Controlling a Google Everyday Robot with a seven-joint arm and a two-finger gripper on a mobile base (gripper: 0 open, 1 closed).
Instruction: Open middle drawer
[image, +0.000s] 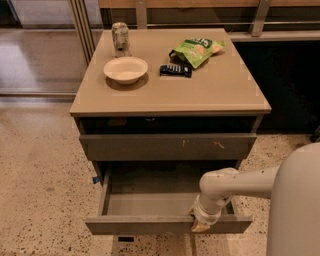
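Note:
The middle drawer (145, 225) of the tan-topped cabinet (215, 85) stands pulled well out toward me, its shallow grey tray (150, 200) bare inside. Its plain dark grey front runs along the bottom of the camera view. My gripper (201, 224) hangs from the white arm (240, 182) and rests on the right part of that front's upper edge. Above it, the scratched grey top drawer front (167, 146) sits flush and closed. The open drawer hides whatever lies below it.
On the cabinet top sit a cream bowl (125, 69), a can (120, 37), a green snack bag (196, 50) and a dark bar (176, 70). Speckled floor (40, 180) stretches to the left. My white body (295, 205) fills the lower right.

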